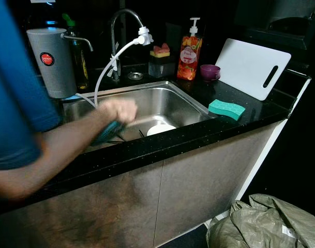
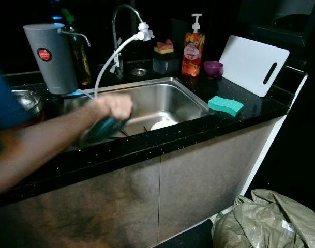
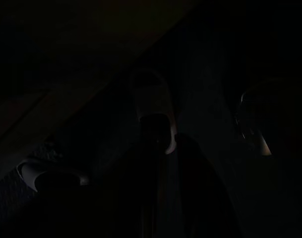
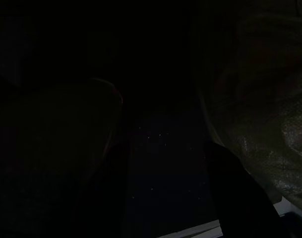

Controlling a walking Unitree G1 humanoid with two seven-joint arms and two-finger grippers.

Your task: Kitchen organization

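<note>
**Kitchen sink and bench, person reaching in**

Nearest: a crumpled grey-green bag [image 1: 266, 225] on the floor at the foot of the cabinet doors [image 1: 198, 181], low on the right.

Person: a blue sleeve [image 1: 15, 88] and a bare forearm cross from the left; the hand [image 1: 117, 110], blurred, is over the front of the sink, closed on a teal item [image 1: 108, 132] too smeared to identify.

Sink [image 1: 173, 101]: steel, set into the black speckled bench [image 1: 147, 147]. A white plate [image 1: 160, 129] lies in the basin just right of the hand, beside dark utensils that cannot be made out.

Bench, right of sink: a green sponge [image 1: 226, 108] lying flat near the front edge; behind it a white cutting board [image 1: 252, 67] leaning against the wall.

Bench, left of sink: a steel bowl [image 2: 25, 101] and a grey water filter [image 1: 51, 61] with a red badge, a dark bottle [image 1: 78, 57] just behind the filter.

Back row: curved tap [image 1: 123, 39] with a white hose [image 1: 108, 70] hanging into the basin, a small holder with a pink and yellow sponge [image 1: 160, 51], an orange soap pump bottle [image 1: 190, 51], a purple cup [image 1: 210, 72].

Grippers: both wrist views are nearly black; cannot tell whether the left gripper or the right gripper is spread or pressed together.
</note>
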